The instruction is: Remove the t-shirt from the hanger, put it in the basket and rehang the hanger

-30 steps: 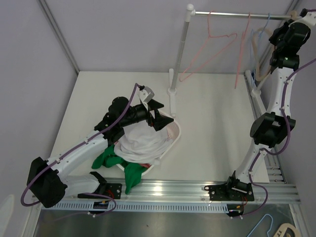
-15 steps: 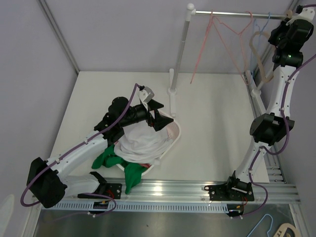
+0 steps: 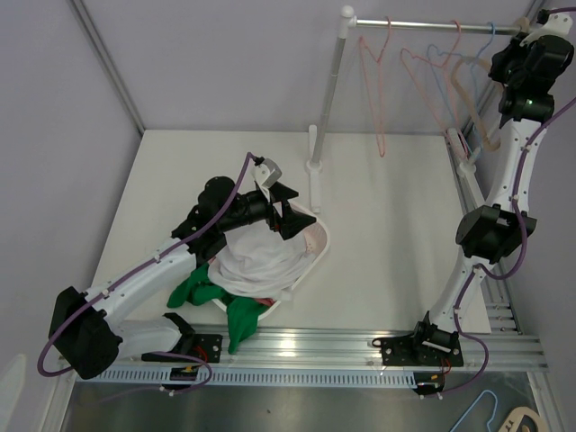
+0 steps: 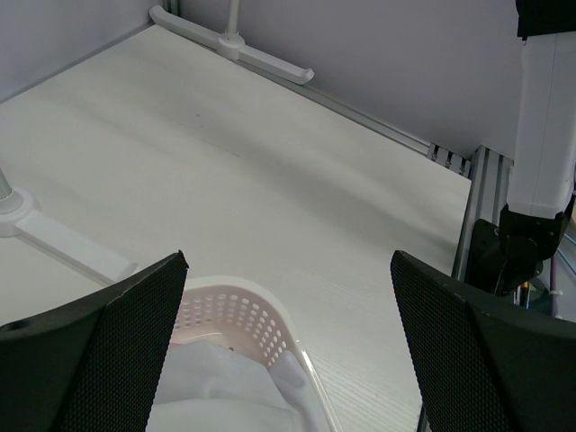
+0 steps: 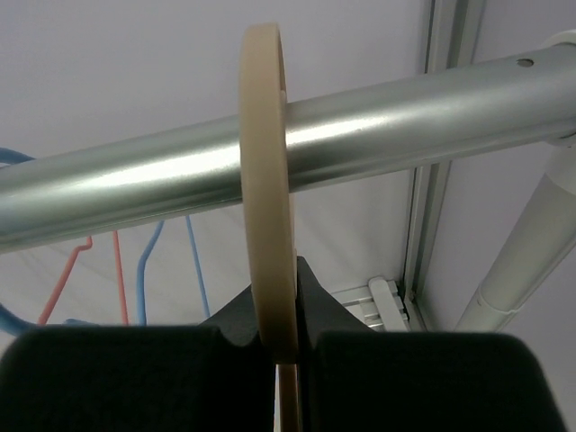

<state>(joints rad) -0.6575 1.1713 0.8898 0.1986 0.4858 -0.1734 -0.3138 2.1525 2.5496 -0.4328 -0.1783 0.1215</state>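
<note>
A white t-shirt (image 3: 261,261) lies bunched in the pale basket (image 3: 317,236) at mid table; it also shows in the left wrist view (image 4: 225,387). My left gripper (image 3: 286,209) hovers open just above the basket's far rim, with nothing between its fingers (image 4: 477,360). My right gripper (image 3: 531,40) is up at the right end of the metal rail (image 3: 432,27), shut on the hook of a beige hanger (image 5: 268,216) that is looped over the rail (image 5: 378,117). The beige hanger's body (image 3: 481,126) hangs bare below.
Pink, red and blue empty hangers (image 3: 373,81) swing on the rail. The rail's post (image 3: 326,108) and base stand behind the basket. Green clothes (image 3: 202,292) spill over the basket's near side. A metal track (image 3: 360,346) runs along the near edge.
The empty hangers on the rail have swung and spread leftward. My right gripper has shifted slightly sideways at the rail end. The left arm has not moved.
</note>
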